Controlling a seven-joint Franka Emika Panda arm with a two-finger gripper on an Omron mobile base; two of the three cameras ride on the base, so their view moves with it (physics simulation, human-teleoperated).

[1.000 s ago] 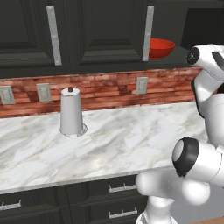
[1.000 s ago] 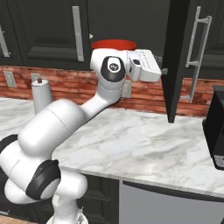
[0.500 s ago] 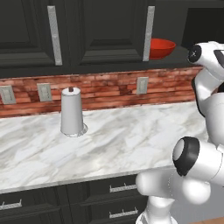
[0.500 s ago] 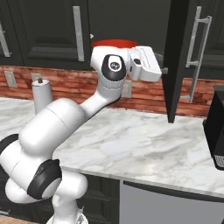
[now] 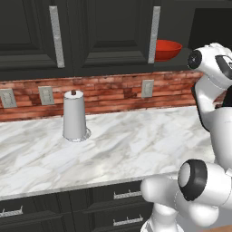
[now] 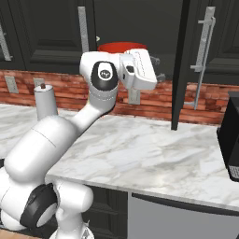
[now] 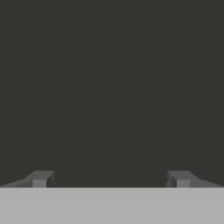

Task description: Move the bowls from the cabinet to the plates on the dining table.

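The gripper [image 7: 111, 179] has its two dark tips set wide apart at the bottom of the hand view, nothing between them, facing a plain dark surface. In the right base view the white hand [image 6: 139, 69] is raised in the upper middle of the frame, just in front of the red bowl [image 6: 122, 46], beside the open door of the black cabinet [image 6: 181, 65]. In the left base view that bowl [image 5: 167, 50] sits at the upper right inside the cabinet, above the brick wall [image 5: 108, 93], with a paper towel roll [image 5: 74, 115] standing left of centre on the marble counter [image 5: 127, 145].

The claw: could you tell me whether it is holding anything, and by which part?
Nothing is held: the claw is open, with only dark cabinet between its fingertips.
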